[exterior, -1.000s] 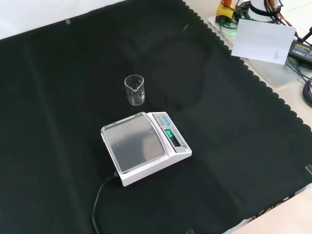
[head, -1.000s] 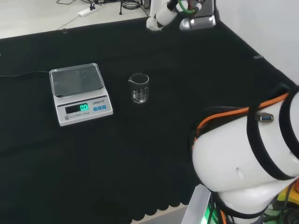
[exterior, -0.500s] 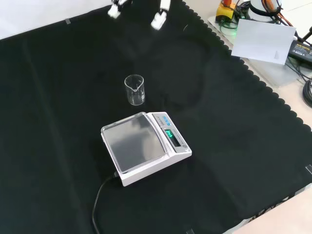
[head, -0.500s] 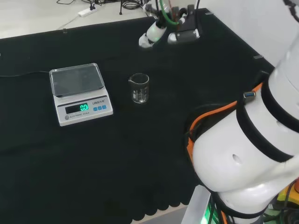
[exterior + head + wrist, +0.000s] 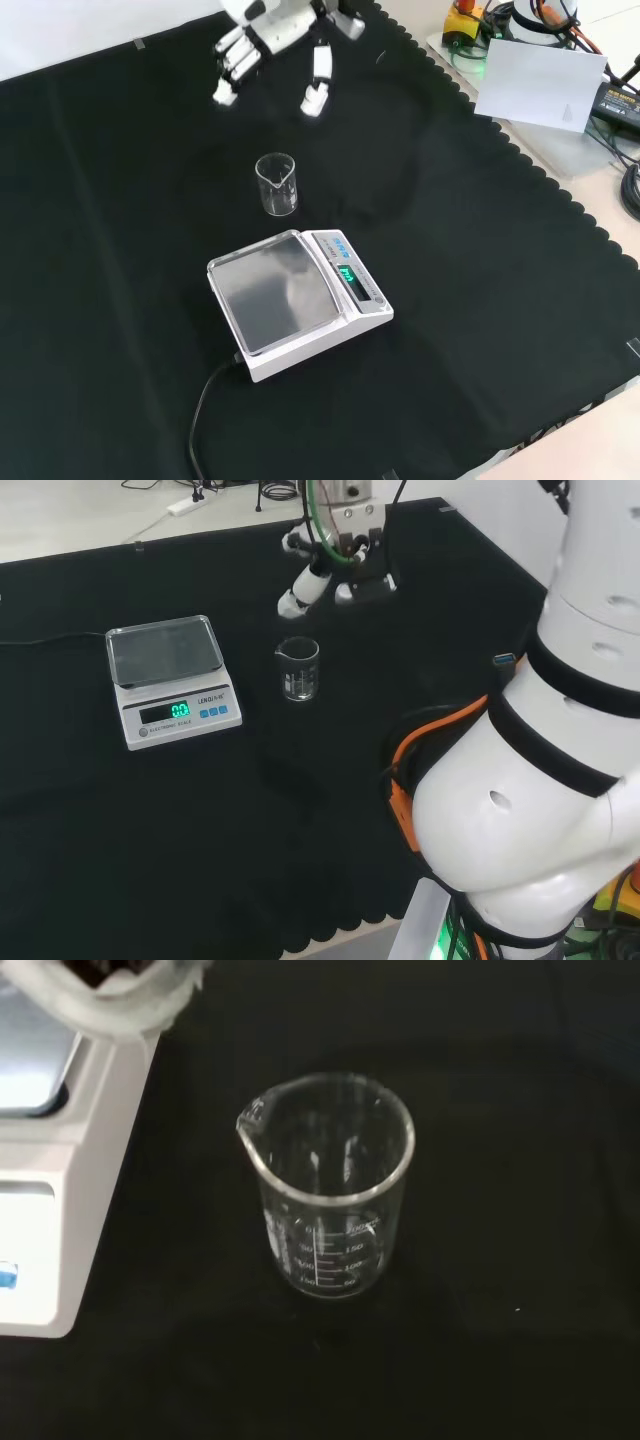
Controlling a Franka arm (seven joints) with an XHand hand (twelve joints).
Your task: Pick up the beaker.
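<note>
Head view, left to right, all placed relative to the beaker (image 5: 299,669). Scale (image 5: 171,678) stands left of the beaker, apart from it, display lit, pan bare. Beaker stands upright on the black cloth (image 5: 200,820) of the counter, spout toward the scale, apparently empty; the wrist view shows it (image 5: 327,1186) clear, with printed graduations, just beside the scale's corner (image 5: 55,1180). Hand (image 5: 320,572) hovers beyond and slightly right of the beaker, near it, not touching; fingers (image 5: 232,64) are spread and nearly straight, holding nothing, thumb set apart from them. Arm's white links stand right of the beaker.

Progress: approach stage, judged. Nothing grasped, beaker not lifted. Left to do: lower the hand to the beaker, close the fingers round its wall, lift.

Surface and room: cloth is flat, with a scalloped edge. A cable (image 5: 205,400) runs from the scale. Pale floor with cords lies beyond the cloth.
</note>
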